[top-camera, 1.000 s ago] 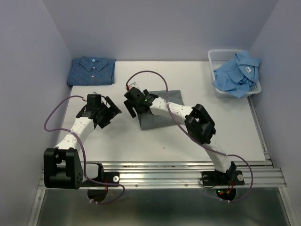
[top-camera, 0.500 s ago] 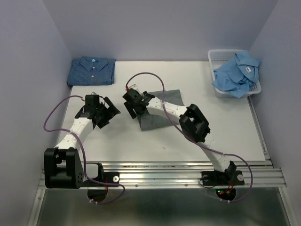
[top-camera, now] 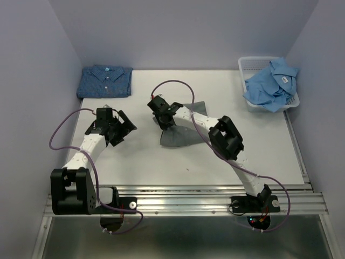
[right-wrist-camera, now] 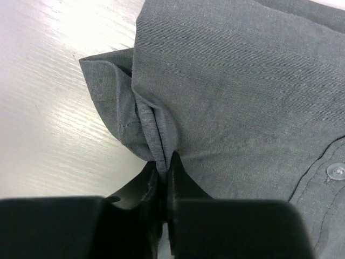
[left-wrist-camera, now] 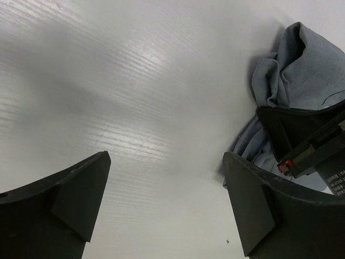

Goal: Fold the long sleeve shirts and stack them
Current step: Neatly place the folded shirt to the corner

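Note:
The grey long sleeve shirt (top-camera: 180,139) lies partly folded at the table's middle. My right gripper (top-camera: 165,123) is shut on a bunched fold at its left edge. In the right wrist view the fingers pinch that fold (right-wrist-camera: 164,162), and the flat grey cloth (right-wrist-camera: 232,81) spreads beyond them. My left gripper (top-camera: 125,128) hovers open just left of the shirt, over bare table (left-wrist-camera: 167,183), with the crumpled grey cloth (left-wrist-camera: 291,75) to its right. The dark blue patterned shirt (top-camera: 105,81) lies folded at the back left. The light blue shirt (top-camera: 272,83) sits crumpled in the basket.
A white mesh basket (top-camera: 253,62) stands at the back right corner. Lilac walls close in the left, back and right sides. Purple cables loop from both arms over the table. A metal rail runs along the near edge.
My right gripper has gone from open to shut on the grey shirt's left edge and shifted slightly back and right, bunching the cloth. The left arm has barely moved.

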Motion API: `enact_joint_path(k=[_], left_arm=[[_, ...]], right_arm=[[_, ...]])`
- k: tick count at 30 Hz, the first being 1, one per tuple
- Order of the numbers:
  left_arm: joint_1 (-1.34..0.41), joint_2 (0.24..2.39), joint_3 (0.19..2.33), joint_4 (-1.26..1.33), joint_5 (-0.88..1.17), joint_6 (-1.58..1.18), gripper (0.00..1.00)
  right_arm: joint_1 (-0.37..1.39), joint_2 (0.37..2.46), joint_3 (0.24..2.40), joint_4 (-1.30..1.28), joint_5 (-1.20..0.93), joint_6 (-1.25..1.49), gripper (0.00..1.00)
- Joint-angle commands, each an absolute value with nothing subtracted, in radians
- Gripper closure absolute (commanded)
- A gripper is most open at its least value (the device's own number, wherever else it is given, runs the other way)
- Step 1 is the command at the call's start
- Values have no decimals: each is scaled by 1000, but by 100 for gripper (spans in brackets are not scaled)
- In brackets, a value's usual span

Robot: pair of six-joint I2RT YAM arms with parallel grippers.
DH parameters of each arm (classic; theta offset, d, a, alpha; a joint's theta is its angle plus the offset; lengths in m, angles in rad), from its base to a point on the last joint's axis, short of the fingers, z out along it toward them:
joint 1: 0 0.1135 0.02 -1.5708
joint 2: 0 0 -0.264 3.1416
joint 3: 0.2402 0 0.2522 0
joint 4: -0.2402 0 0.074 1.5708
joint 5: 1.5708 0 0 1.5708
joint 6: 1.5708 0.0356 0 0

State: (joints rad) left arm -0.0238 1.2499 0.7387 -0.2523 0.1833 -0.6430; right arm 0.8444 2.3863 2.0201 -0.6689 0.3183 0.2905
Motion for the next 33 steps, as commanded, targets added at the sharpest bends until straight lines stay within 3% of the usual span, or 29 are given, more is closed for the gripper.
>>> enact_joint_path(k=[1, 6, 12, 16, 23, 29, 33], left_arm=[[-15, 1256, 796, -252, 181, -614, 2], [-8, 1246, 822, -258, 181, -601, 2], [58, 1194, 856, -284, 228, -575, 2], [95, 1116, 888, -321, 235, -555, 2], [135, 1039, 979, -417, 164, -537, 2], [138, 1042, 1006, -456, 143, -560, 2], [138, 1042, 1000, -449, 149, -584, 2]], right_arm=[[838, 2422, 1971, -741, 239, 287, 99], [838, 2284, 1959, -608, 95, 262, 99], [802, 2074, 1904, -350, -357, 374, 99], [776, 1997, 1852, -155, -536, 520, 99], [721, 2031, 1756, 326, -791, 938, 99], [648, 2140, 1663, 668, -853, 1207, 99], [586, 2167, 1548, 681, -848, 1215, 99]])
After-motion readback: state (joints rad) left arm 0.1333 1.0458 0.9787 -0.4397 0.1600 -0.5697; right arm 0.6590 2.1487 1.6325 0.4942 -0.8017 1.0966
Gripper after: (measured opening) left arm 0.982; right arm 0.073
